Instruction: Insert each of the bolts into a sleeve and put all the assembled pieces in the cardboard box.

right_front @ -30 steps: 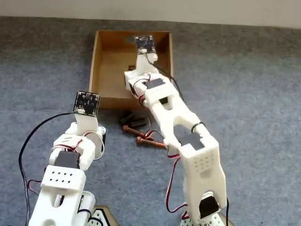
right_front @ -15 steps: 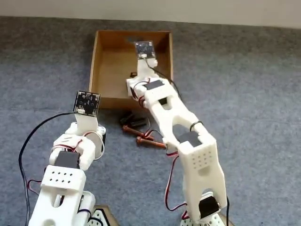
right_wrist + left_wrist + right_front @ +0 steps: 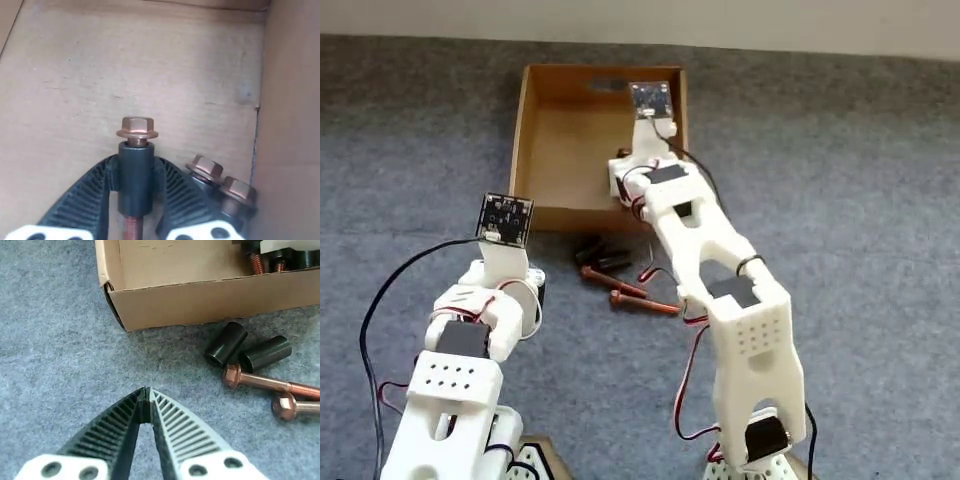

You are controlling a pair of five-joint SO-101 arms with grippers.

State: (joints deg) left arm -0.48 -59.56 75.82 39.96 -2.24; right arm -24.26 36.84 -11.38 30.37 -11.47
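The copper-coloured hex-head metal bolt (image 3: 137,127) sits inside a black cylindrical sleeve (image 3: 135,182). The right gripper (image 3: 135,167) has this assembled piece between its ribbed black fingers (image 3: 90,195), which are closed on the sleeve from both sides. It hangs over the floor of the brown cardboard box (image 3: 525,150), in the upper middle of the high view. Two other assembled pieces (image 3: 222,182) lie in the box against its wall, just beside the held one. The left gripper (image 3: 145,396) has its jaws closed tip to tip with nothing between them, over the grey carpet (image 3: 50,340) in front of the box. Two loose bolts (image 3: 260,383) and two empty sleeves (image 3: 226,343) lie together on the carpet near the front wall of the box, in the middle of the high view. I judge the bolt to be stiff and rather heavy for its size, and the sleeve to be smooth and hard. The bolt could therefore slide out if the piece is tilted with the head down. I think the middle of the sleeve is the right place to hold it, and for a loose bolt I would take the shank close to the head.
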